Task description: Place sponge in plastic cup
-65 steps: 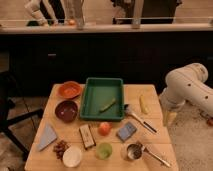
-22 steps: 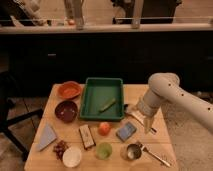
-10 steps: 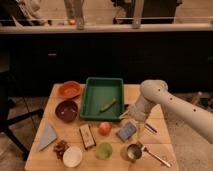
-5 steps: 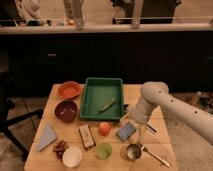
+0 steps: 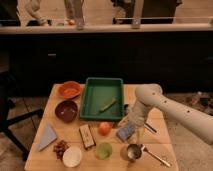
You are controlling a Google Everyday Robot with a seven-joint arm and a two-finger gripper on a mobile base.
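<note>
The sponge, a small flat blue-grey pad, lies on the wooden table right of the middle. The plastic cup, small and light green, stands near the front edge, left of the sponge. My gripper hangs from the white arm that reaches in from the right. It is right over the sponge's right side, down close to it.
A green tray holds a yellow-green piece. An orange bowl, dark red bowl, pale blue cloth, pale tan block, orange fruit, white bowl and metal cup surround them.
The arm has swung in from the right edge and come down over the sponge. In the last half second it dropped slightly closer. The sponge has not moved.
</note>
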